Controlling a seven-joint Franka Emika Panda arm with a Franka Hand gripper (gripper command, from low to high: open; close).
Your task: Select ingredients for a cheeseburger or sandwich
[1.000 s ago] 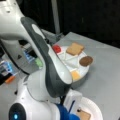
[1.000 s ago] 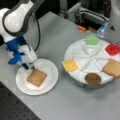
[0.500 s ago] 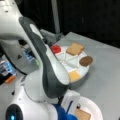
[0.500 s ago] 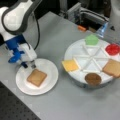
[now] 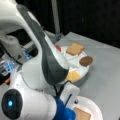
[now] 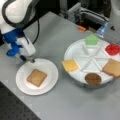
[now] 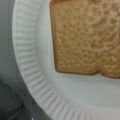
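One toast (image 6: 37,77) lying flat on the white plate (image 6: 51,82), at about the plate's middle, filling over a third of the wrist view (image 7: 87,37) with the ribbed rim (image 7: 27,62) beside it. Nothing stacked on it yet. Other pieces sitting well apart in the divided tray (image 6: 82,53): second toast (image 6: 112,68), patty (image 6: 93,79), cheese (image 6: 70,65), lettuce (image 6: 91,39), tomato (image 6: 112,49), each in its own wedge; toast (image 5: 75,48), patty (image 5: 86,60) and cheese (image 5: 73,75) seen again past the arm in a front view. Likely light, thin and stiff, smooth enough to slide on a plate; flat faces offering nothing to pinch, so best taken across two opposite edges, straight down, or by one raised edge where a tray divider leaves room. Round pieces probably easier to slip out of a pinch than the squares. Gripper (image 6: 32,60) hanging just above the plate's rim at a front view's upper left, near the toast but apart from it, carrying nothing that shows; fully open. Blue and white wrist housing (image 6: 18,46) above it, cable trailing up.
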